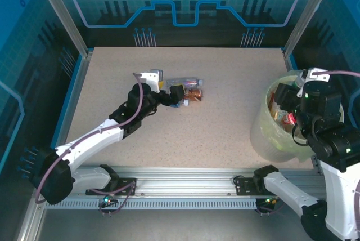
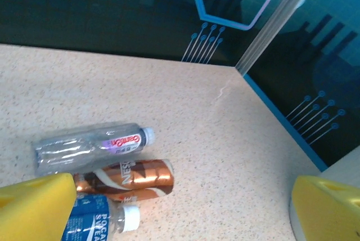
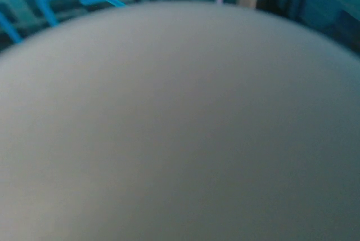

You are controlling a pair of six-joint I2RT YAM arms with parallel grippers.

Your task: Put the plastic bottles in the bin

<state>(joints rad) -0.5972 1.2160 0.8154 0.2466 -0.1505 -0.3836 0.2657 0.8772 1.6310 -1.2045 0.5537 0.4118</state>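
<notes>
"Where was the counter (image 1: 225, 134) open?"
"Wide and bare between the bottles and can at mid-counter and the bin (image 1: 260, 131) at its right edge."
"What stood in the way?"
"The right arm (image 1: 323, 123) hung over the bin's mouth; the left claw (image 2: 184, 196), spread wide, sat just beside the bottles."
</notes>
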